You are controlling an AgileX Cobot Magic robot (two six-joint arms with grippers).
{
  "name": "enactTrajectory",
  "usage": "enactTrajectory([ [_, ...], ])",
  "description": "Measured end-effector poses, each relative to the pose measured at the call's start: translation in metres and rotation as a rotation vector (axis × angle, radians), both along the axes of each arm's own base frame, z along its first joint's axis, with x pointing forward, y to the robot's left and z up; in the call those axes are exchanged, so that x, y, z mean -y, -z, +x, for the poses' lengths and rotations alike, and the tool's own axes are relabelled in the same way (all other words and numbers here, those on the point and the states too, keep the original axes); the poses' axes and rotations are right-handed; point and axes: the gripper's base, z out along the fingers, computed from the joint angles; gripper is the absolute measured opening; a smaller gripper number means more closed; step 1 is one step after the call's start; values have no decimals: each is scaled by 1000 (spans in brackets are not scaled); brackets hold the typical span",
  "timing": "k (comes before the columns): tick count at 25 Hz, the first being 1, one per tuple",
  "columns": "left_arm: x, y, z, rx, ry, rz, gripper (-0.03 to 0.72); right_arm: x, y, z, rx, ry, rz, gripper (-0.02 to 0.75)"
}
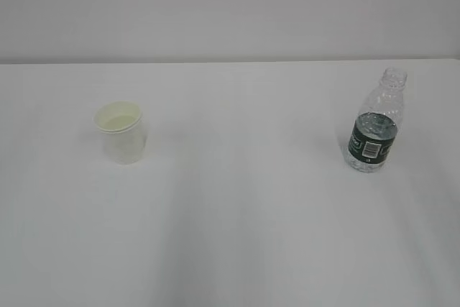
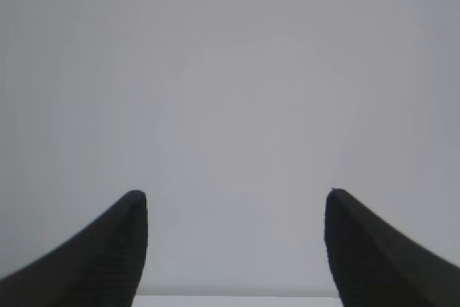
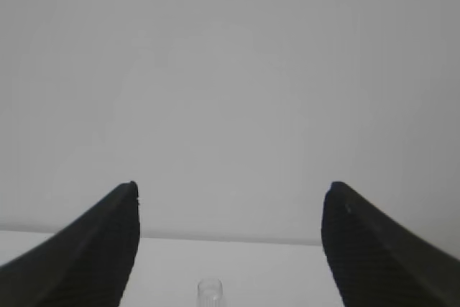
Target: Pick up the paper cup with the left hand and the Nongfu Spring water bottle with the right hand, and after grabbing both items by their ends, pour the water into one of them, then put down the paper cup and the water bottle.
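Left hand point(image 2: 233, 249) and right hand point(image 3: 230, 246) gape; bottle point(image 3: 209, 291) cropped below.

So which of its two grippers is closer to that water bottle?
Probably the right. The right gripper looks over the table with the water bottle neck showing just below, between its open fingers. The left gripper, also open, sees only blank wall and no bottle. Neither shows in the exterior view.

We see our left hand's black ribbed gripper point(image 2: 233, 195) with both dark fingertips point(image 2: 115, 249) spread wide apart, nothing between them. Behind: plain pale grey wall point(image 2: 230, 70). Thin strip of white table surface point(image 2: 230, 301) along the bottom edge.
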Motion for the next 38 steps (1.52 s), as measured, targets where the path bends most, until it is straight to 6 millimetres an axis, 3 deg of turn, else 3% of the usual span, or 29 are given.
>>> enactTrajectory([
  [13,-7,-8,-25,-149,-41,14,525,6,12,-32,-69,10,40,592],
  [28,7,29,-43,-669,141,58,501,13,52,-50,-573,64,-73,592],
  [38,9,43,-40,-743,157,59,471,12,62,-54,-674,46,-80,591],
])
